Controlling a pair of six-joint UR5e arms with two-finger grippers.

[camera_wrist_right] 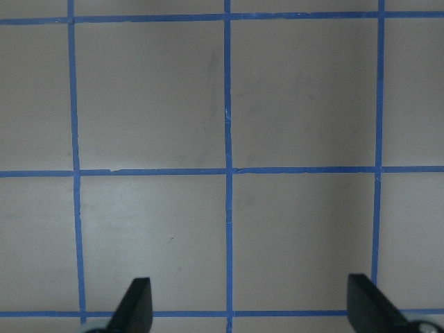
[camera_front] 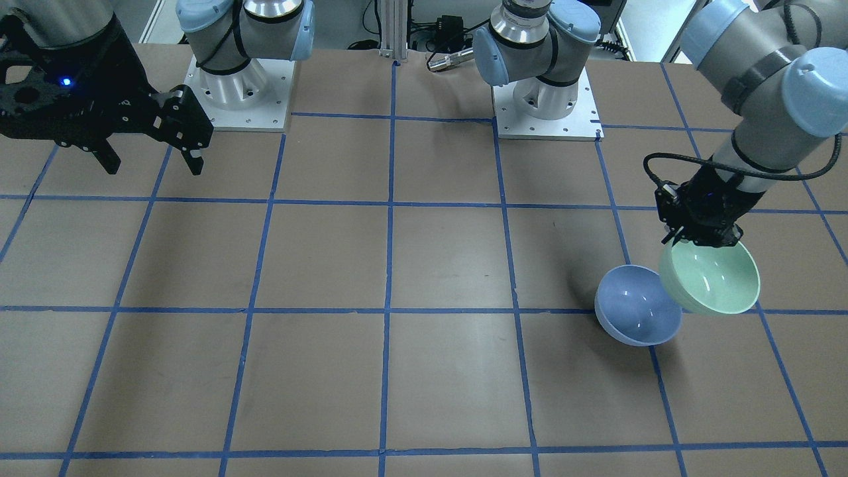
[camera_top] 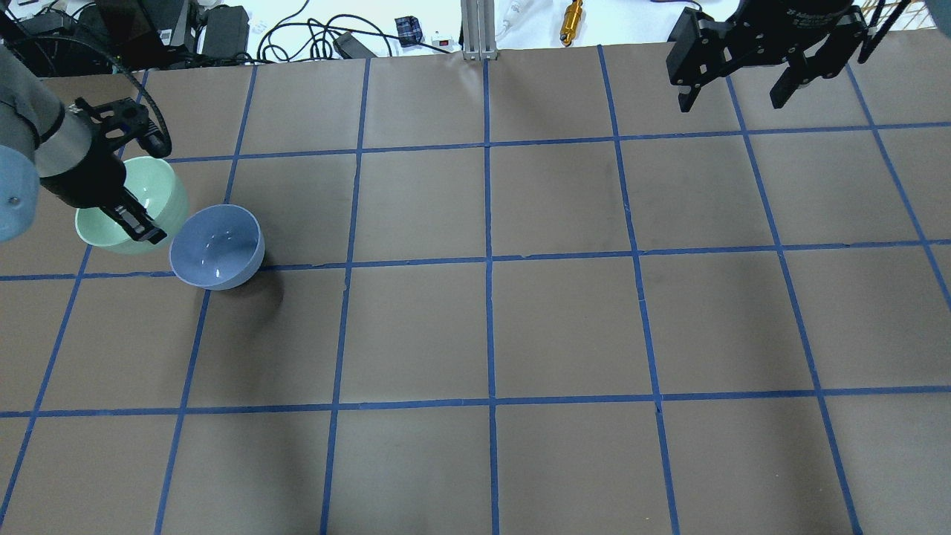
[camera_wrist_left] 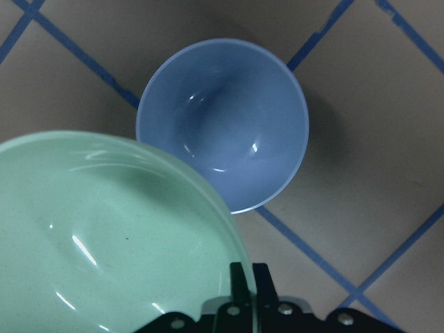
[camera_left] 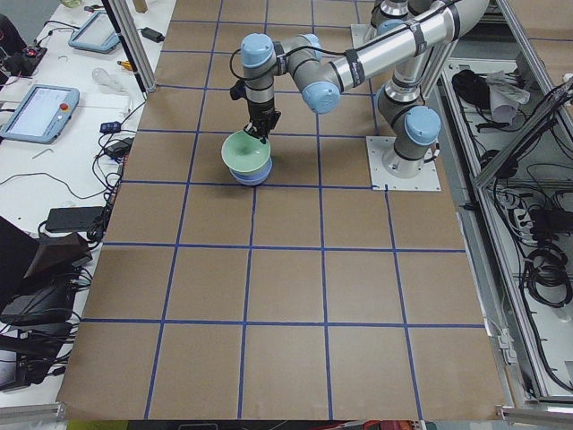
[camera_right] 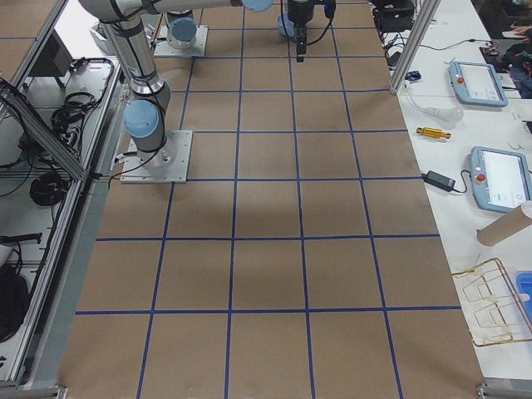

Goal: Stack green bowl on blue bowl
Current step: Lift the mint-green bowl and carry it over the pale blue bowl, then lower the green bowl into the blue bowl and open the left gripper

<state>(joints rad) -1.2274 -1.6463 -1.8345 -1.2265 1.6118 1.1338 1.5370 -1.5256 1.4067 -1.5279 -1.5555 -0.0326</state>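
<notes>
My left gripper (camera_front: 686,240) (camera_top: 141,227) is shut on the rim of the green bowl (camera_front: 712,277) (camera_top: 134,200) and holds it tilted above the table. The green bowl overlaps the edge of the blue bowl (camera_front: 637,305) (camera_top: 217,246), which stands upright on the table beside it. The left wrist view shows the green bowl (camera_wrist_left: 104,236) pinched at its rim and the blue bowl (camera_wrist_left: 222,121) below and beyond it. In the exterior left view the green bowl (camera_left: 246,152) hangs over the blue bowl (camera_left: 255,176). My right gripper (camera_front: 151,159) (camera_top: 732,93) is open and empty, high over the far side.
The table (camera_top: 490,327) is brown paper with a blue tape grid. The arm bases (camera_front: 242,93) (camera_front: 546,106) stand at the robot's edge. Cables and a yellow tool (camera_top: 572,15) lie beyond the far edge. Tablets (camera_right: 478,83) lie on a side bench.
</notes>
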